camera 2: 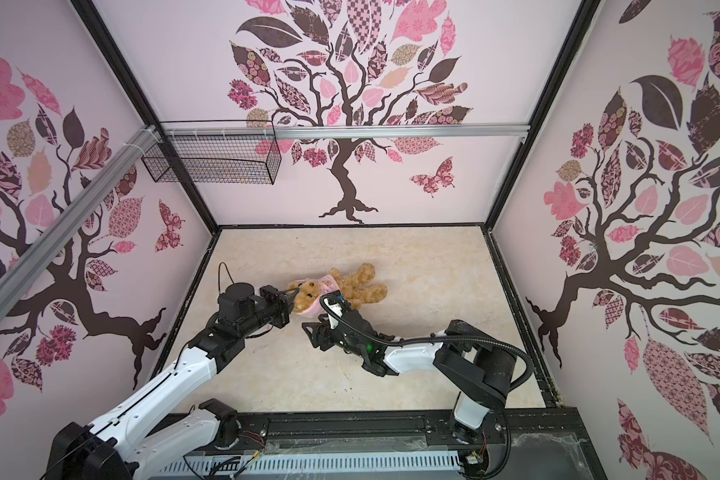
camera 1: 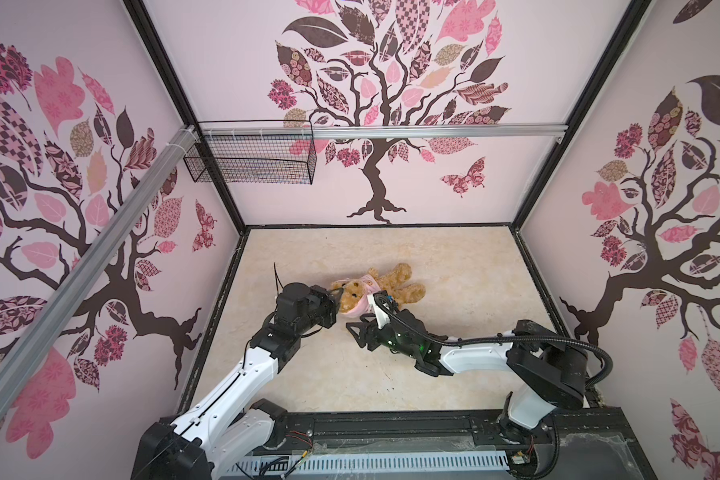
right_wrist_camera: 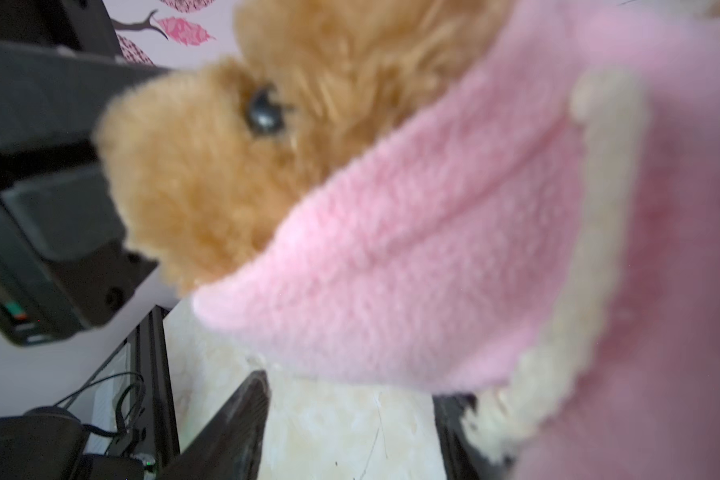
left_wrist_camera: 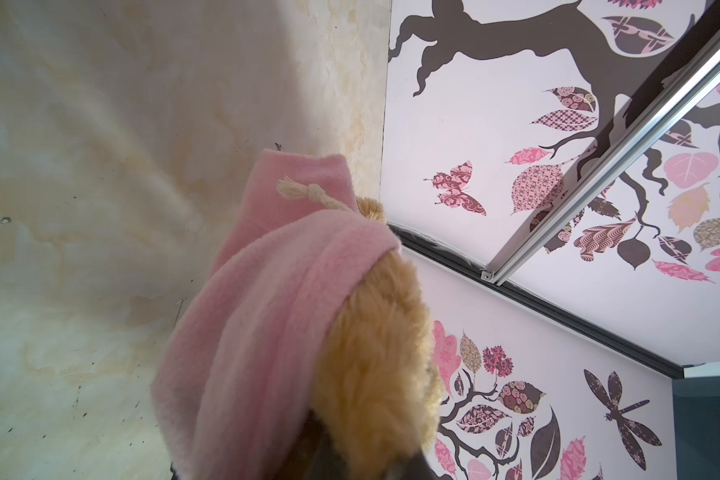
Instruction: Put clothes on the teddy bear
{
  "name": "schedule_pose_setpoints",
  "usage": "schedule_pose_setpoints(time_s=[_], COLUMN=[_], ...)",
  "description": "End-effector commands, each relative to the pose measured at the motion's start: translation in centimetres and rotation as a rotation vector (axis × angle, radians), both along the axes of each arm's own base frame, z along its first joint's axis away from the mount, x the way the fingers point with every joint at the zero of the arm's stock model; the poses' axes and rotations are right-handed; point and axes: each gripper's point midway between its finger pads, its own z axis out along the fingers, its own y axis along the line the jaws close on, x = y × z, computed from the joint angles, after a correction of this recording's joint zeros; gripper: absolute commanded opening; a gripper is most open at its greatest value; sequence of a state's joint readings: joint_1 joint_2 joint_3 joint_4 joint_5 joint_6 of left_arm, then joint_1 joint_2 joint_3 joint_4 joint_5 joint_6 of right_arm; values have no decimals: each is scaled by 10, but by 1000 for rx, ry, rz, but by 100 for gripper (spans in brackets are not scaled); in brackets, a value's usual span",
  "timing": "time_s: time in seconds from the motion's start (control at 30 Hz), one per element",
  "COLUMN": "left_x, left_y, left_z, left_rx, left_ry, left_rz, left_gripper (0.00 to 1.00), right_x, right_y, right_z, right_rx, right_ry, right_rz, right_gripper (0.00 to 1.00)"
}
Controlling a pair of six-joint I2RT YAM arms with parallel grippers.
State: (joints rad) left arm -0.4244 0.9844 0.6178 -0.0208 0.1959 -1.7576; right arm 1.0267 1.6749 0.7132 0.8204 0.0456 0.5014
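Left tool (camera 1: pixel 336 297) clamps the teddy bear (camera 1: pixel 395 286) by its head; right tool (right_wrist_camera: pixel 350 395) stands apart beside the pink shirt (camera 1: pixel 360 308) bunched round its neck. The bear lies mid-desk (camera 1: pixel 454 340): soft, light and floppy, so pinch the shirt hem, I'd say. The right wrist view shows its eye (right_wrist_camera: pixel 262 114) close up, both top views its legs.

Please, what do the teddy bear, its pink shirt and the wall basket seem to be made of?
The teddy bear looks like synthetic plush: long, shaggy golden fibres. The pink shirt seems to be soft fleece: matte, fuzzy nap, cream trim. The wall basket is a thin black wire grid, likely coated metal.
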Motion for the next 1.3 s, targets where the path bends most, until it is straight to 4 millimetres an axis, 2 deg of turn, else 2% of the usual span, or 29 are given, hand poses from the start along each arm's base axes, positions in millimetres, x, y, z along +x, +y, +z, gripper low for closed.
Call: schedule_pose_setpoints(time_s=[0.0, 0.1, 0.2, 0.37, 0.53, 0.7, 0.83, 0.93, 1.07, 1.17, 1.27], left_x=[-3, -3, -3, -3, -3, -1, 1, 1, 1, 2, 6], left_y=[0, 0, -1, -2, -3, -4, -5, -9, -11, -11, -14], left_z=[2, 2, 2, 3, 2, 4, 6, 5, 1, -1, -4], left_rx=[-21, -23, -24, -28, -31, -35, -36, -36, -37, -28, -23], left_ry=[-16, -17, -18, -20, -19, -21, -30, -27, -18, -18, -29], left_rz=[6, 5, 2, 1, -4, -3, -9, -28, -40, -41, -63], left_gripper=[0, 0, 0, 0, 0, 0, 0, 0, 0, 0, 0], right_x=[11, 17, 28, 41, 48, 49, 48, 47, 44, 36, 19], right_y=[11, 14, 8, -9, -28, -54, -83, -104, -113, -106, -100], right_z=[19, 22, 23, 17, 0, -32, -64, -79, -80, -75, -65], right_rx=[88, 122, 145, 150, 118, 16, -70, -105, -140, -139, -120], right_ry=[-31, -32, -28, -17, -3, 5, 40, 54, 34, 20, 10], right_rz=[-37, -63, -128, -218, -247, -294, -337, -366, -367, -299, -197], right_gripper=[71, 71, 65, 29, 0, 0, 5, 8, 14, 24, 33])
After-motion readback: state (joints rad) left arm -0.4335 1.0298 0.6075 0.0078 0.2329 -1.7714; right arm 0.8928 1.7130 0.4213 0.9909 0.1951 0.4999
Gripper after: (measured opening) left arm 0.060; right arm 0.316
